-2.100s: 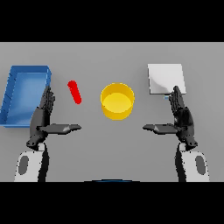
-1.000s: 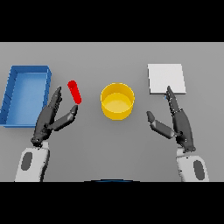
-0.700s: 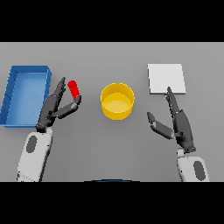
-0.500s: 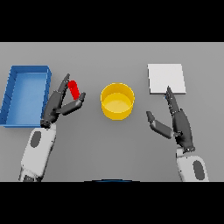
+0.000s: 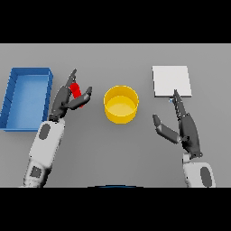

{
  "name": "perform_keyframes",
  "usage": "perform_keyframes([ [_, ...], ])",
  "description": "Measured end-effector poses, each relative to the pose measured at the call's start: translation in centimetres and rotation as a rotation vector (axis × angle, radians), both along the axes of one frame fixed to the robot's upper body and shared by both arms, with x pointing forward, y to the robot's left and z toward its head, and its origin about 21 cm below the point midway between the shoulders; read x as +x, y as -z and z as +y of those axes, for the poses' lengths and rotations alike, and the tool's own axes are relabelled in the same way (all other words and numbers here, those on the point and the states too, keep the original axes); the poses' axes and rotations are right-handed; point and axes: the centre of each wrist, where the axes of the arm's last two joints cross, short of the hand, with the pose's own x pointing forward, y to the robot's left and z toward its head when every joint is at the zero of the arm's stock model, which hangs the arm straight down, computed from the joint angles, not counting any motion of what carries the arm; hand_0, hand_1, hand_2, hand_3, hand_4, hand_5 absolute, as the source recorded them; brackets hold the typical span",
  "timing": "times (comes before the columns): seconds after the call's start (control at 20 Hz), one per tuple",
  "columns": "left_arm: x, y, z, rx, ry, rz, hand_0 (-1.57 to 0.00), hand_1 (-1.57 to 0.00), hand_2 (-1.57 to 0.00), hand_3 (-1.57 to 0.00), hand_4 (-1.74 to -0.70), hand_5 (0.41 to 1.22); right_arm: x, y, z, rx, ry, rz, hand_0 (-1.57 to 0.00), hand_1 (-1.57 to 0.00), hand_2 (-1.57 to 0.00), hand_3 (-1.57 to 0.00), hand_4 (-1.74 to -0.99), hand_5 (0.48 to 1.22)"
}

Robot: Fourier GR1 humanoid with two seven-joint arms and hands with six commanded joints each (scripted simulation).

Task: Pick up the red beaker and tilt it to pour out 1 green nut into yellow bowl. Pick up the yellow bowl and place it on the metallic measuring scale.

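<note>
The small red beaker stands left of the yellow bowl, which sits mid-table. My left hand has reached the beaker: its straight fingers lie along the beaker's left side and the thumb sits at its right, so the beaker is between them, partly hidden. No curl around it shows. The pale metallic scale lies flat at the back right. My right hand hovers open in front of the scale, fingers pointing toward it and thumb out to the left. No green nut is visible.
A blue bin sits at the far left, close beside my left forearm. Grey table stretches between the bowl and the scale.
My left hand has moved forward and right from beside the bin until the red beaker sits between its fingers and thumb. The right hand turned slightly and has since held still.
</note>
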Motion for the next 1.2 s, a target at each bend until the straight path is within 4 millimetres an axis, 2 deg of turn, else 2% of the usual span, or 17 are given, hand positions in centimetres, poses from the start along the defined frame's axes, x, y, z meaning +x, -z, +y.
perform_keyframes([
  [0.1, 0.5, 0.5, -0.2, -0.052, -0.013, -0.014, 0.0, 0.0, -0.01, 0.0, -1.3, 0.719, -0.3, 0.0, 0.3, 0.008, -0.01, -0.008, 0.0, 0.0, 0.0, 0.0, -1.246, 0.646],
  [0.15, 0.6, 1.0, -0.4, -0.073, -0.02, -0.015, 0.0, -0.01, -0.05, -0.04, -1.33, 0.738, -0.1, 0.1, 0.2, -0.001, 0.0, 0.011, 0.0, 0.0, 0.0, 0.0, -1.244, 0.644],
  [0.2, 0.8, 1.1, -0.9, -0.089, -0.026, -0.014, -0.08, -0.09, -0.16, -0.13, -1.36, 0.761, 0.1, 0.0, 0.0, 0.001, 0.002, 0.006, 0.0, 0.0, 0.0, 0.0, -1.242, 0.645],
  [0.25, 0.9, 1.4, -1.0, -0.099, -0.03, -0.021, -0.21, -0.23, -0.29, -0.25, -1.4, 0.787, 0.0, -0.1, -0.3, -0.004, 0.009, 0.005, 0.0, 0.0, 0.0, 0.0, -1.24, 0.645],
  [0.3, 1.0, 1.6, -1.1, -0.105, -0.036, -0.026, -0.38, -0.41, -0.46, -0.52, -1.41, 0.874, 0.0, -0.2, -0.1, 0.002, 0.0, -0.003, 0.0, 0.0, 0.0, 0.0, -1.236, 0.647],
  [0.35, 1.1, 1.4, -1.5, -0.105, -0.049, -0.036, -0.55, -0.59, -0.66, -0.73, -1.47, 0.943, 0.3, -0.2, 0.0, -0.002, 0.009, 0.004, 0.0, 0.0, 0.0, 0.0, -1.237, 0.648],
  [0.4, 1.2, 1.4, -1.1, -0.078, -0.08, -0.038, -0.76, -0.78, -0.84, -0.88, -1.52, 0.999, 0.0, 0.1, -0.2, 0.0, 0.012, 0.006, 0.0, 0.0, 0.0, 0.0, -1.239, 0.648],
  [0.5, 1.3, 1.3, -1.9, -0.011, -0.071, -0.058, -1.05, -1.07, -1.11, -1.06, -1.59, 1.079, -0.3, 0.1, -0.2, 0.008, 0.008, -0.006, 0.0, 0.0, 0.0, 0.0, -1.239, 0.648],
  [0.6, 1.3, 1.5, -2.2, 0.003, -0.05, -0.092, -1.24, -1.25, -1.27, -1.15, -1.64, 1.13, -0.2, 0.1, -0.3, 0.001, 0.009, -0.003, 0.0, 0.0, 0.0, 0.0, -1.242, 0.65],
  [0.75, 1.4, 1.3, -2.5, -0.004, -0.04, -0.073, -1.4, -1.41, -1.42, -1.36, -1.54, 1.174, 0.3, 0.1, -0.1, 0.018, 0.004, 0.007, 0.0, 0.0, 0.0, 0.0, -1.255, 0.644],
  [0.95, 1.4, 0.5, -1.9, -0.112, -0.035, -0.098, -1.5, -1.5, -1.51, -1.48, -1.66, 1.15, 0.2, -0.1, 0.2, 0.014, 0.002, -0.005, 0.0, 0.0, 0.0, 0.0, -1.246, 0.644],
  [1.2, 1.9, -2.2, -1.4, -0.152, -0.012, -0.14, -1.55, -1.55, -1.55, -1.54, -1.71, 1.132, 0.0, -0.1, -0.2, -0.013, 0.006, -0.013, 0.0, 0.0, 0.0, 0.0, -1.227, 0.647],
])
